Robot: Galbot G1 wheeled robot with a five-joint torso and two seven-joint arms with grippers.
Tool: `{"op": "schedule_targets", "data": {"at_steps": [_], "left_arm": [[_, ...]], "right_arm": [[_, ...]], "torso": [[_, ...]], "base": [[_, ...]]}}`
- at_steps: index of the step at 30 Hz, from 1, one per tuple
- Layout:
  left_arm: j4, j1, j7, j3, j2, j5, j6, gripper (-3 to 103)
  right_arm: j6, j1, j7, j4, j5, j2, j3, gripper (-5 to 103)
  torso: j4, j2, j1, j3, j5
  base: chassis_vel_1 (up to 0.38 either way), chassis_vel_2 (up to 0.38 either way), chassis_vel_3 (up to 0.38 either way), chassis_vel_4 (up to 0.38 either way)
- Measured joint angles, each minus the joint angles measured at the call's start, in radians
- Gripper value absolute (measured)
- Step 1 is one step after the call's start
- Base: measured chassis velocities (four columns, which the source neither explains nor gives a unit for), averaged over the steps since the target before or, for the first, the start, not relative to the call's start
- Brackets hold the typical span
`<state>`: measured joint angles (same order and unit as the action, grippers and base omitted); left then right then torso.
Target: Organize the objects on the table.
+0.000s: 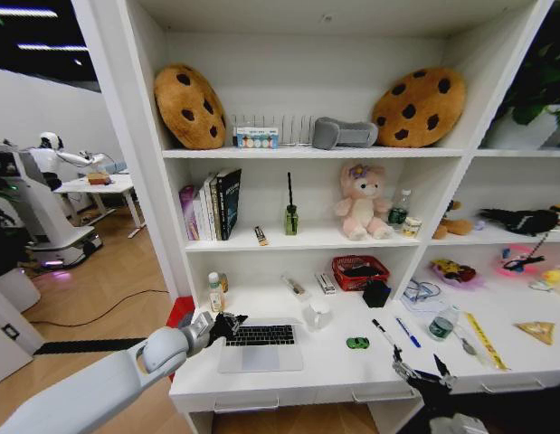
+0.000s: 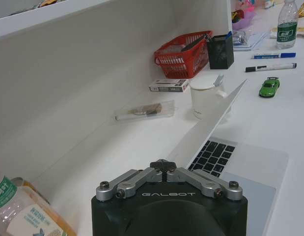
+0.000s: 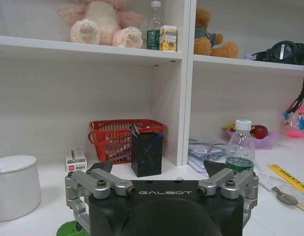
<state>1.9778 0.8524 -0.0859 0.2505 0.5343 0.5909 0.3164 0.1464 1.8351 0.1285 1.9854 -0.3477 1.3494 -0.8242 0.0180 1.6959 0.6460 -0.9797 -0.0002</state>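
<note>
Two grippers are in play: the left gripper, at lower left of the head view, is clenched on the upper left corner of the laptop lid, fingers pinched together at the lid edge in the left wrist view, while the right gripper hovers released, jaws spread, over the front edge of the table at lower right. One laptop lies at lower centre with its lid part-way folded; one green car sits just right of it, and two pens lie further right, one black-capped, one blue. One white mug stands just behind the lid, one bottle right of the pens, one red basket and one black pen cup at centre. My guess is the lid is being closed; the thin edge could slip from the pinch and let the lid drop hard, or the whole laptop could skid toward the car if the arm pushes sideways. The right gripper, hovering almost still, could knock the car rolling off the front edge.
</note>
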Motion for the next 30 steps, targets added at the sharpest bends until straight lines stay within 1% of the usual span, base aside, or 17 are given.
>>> {"op": "schedule_targets", "data": {"at_steps": [1, 3, 4, 5, 7, 8, 12, 18, 21, 22, 23, 25, 26, 27, 28, 29, 30], "left_arm": [[0.009, 0.027, -0.002, -0.024, -0.008, -0.002, 0.000, 0], [0.051, 0.160, -0.016, -0.140, -0.038, -0.020, -0.001, 0], [0.064, 0.199, -0.021, -0.168, -0.048, -0.027, -0.002, 0], [0.064, 0.199, -0.021, -0.168, -0.048, -0.027, -0.002, 0], [0.095, 0.299, -0.039, -0.236, -0.069, -0.054, -0.015, 0], [0.095, 0.299, -0.039, -0.236, -0.069, -0.054, -0.015, 0], [0.127, 0.410, -0.041, -0.316, -0.057, -0.064, -0.022, 0], [0.142, 0.481, -0.034, -0.357, -0.038, -0.063, -0.036, 0], [0.145, 0.493, -0.030, -0.364, -0.034, -0.064, -0.040, 0], [0.150, 0.526, 0.007, -0.394, -0.012, -0.057, -0.047, 0], [0.150, 0.526, 0.007, -0.394, -0.012, -0.057, -0.047, 0], [0.144, 0.551, 0.094, -0.480, 0.034, -0.011, -0.052, 0], [0.144, 0.551, 0.094, -0.480, 0.034, -0.011, -0.052, 0], [0.134, 0.554, 0.157, -0.543, 0.060, 0.032, -0.057, 0], [0.118, 0.553, 0.266, -0.648, 0.098, 0.112, -0.061, 0], [0.118, 0.553, 0.266, -0.648, 0.098, 0.112, -0.061, 0], [0.107, 0.552, 0.307, -0.698, 0.111, 0.146, -0.062, 0]], "right_arm": [[0.000, -0.002, 0.000, 0.003, 0.000, 0.000, 0.000, 100], [0.000, -0.007, 0.000, 0.007, 0.000, 0.001, 0.001, 100], [0.000, -0.009, 0.000, 0.007, -0.001, 0.001, 0.001, 100], [0.000, -0.009, 0.000, 0.007, -0.001, 0.001, 0.001, 100], [0.000, -0.010, 0.000, 0.007, -0.002, 0.001, 0.002, 100], [0.000, -0.010, 0.000, 0.007, -0.002, 0.001, 0.002, 100], [-0.001, -0.017, 0.000, 0.014, -0.006, -0.003, 0.001, 100], [-0.001, -0.016, 0.000, 0.023, -0.024, -0.007, -0.019, 100], [-0.001, -0.015, 0.000, 0.025, -0.028, -0.007, -0.023, 100], [0.000, -0.010, 0.002, 0.025, -0.036, -0.007, -0.033, 100], [0.000, -0.010, 0.002, 0.025, -0.036, -0.007, -0.033, 100], [0.003, 0.000, 0.003, 0.027, -0.039, -0.006, -0.038, 100], [0.003, 0.000, 0.003, 0.027, -0.039, -0.006, -0.038, 100], [0.005, 0.008, -0.003, 0.032, -0.036, -0.006, -0.038, 100], [0.010, 0.019, -0.019, 0.039, -0.025, -0.007, -0.036, 100], [0.010, 0.019, -0.019, 0.039, -0.025, -0.007, -0.036, 100], [0.013, 0.022, -0.024, 0.042, -0.022, -0.009, -0.035, 100]], "torso": [[0.0000, 0.000, 0.000, 0.000, 0.0000], [-0.0008, 0.000, 0.000, 0.000, 0.0000], [-0.0010, 0.000, 0.000, 0.000, 0.0001], [-0.0010, 0.000, 0.000, 0.000, 0.0001], [-0.0005, 0.000, 0.000, 0.000, 0.0003], [-0.0005, 0.000, 0.000, 0.000, 0.0003], [-0.0002, 0.000, 0.000, 0.000, 0.0000], [-0.0003, 0.000, 0.000, 0.000, 0.0000], [-0.0004, 0.000, 0.000, 0.000, -0.0001], [-0.0002, 0.000, 0.000, 0.000, 0.0002], [-0.0002, 0.000, 0.000, 0.000, 0.0002], [-0.0002, 0.000, 0.000, 0.000, 0.0001], [-0.0002, 0.000, 0.000, 0.000, 0.0001], [-0.0003, 0.000, 0.000, 0.000, 0.0000], [0.0000, 0.000, 0.000, 0.000, 0.0001], [0.0000, 0.000, 0.000, 0.000, 0.0001], [-0.0001, 0.000, 0.000, 0.000, 0.0000]], "base": [[0.000, 0.000, 0.000, 0.000], [0.000, 0.000, 0.000, 0.000], [0.000, 0.000, 0.000, 0.000], [0.000, 0.000, 0.000, 0.000], [0.000, 0.000, 0.000, 0.000], [0.000, 0.000, 0.000, 0.000], [0.000, 0.000, 0.000, 0.000], [0.000, 0.000, 0.000, 0.000], [0.000, 0.000, 0.000, 0.000], [0.000, 0.000, 0.000, 0.000], [0.000, 0.000, 0.000, 0.000], [0.000, 0.000, 0.000, 0.000], [0.000, 0.000, 0.000, 0.000], [0.000, 0.000, 0.000, 0.000], [0.000, 0.000, 0.000, 0.000], [0.000, 0.000, 0.000, 0.000], [0.000, 0.000, 0.000, 0.000]]}}
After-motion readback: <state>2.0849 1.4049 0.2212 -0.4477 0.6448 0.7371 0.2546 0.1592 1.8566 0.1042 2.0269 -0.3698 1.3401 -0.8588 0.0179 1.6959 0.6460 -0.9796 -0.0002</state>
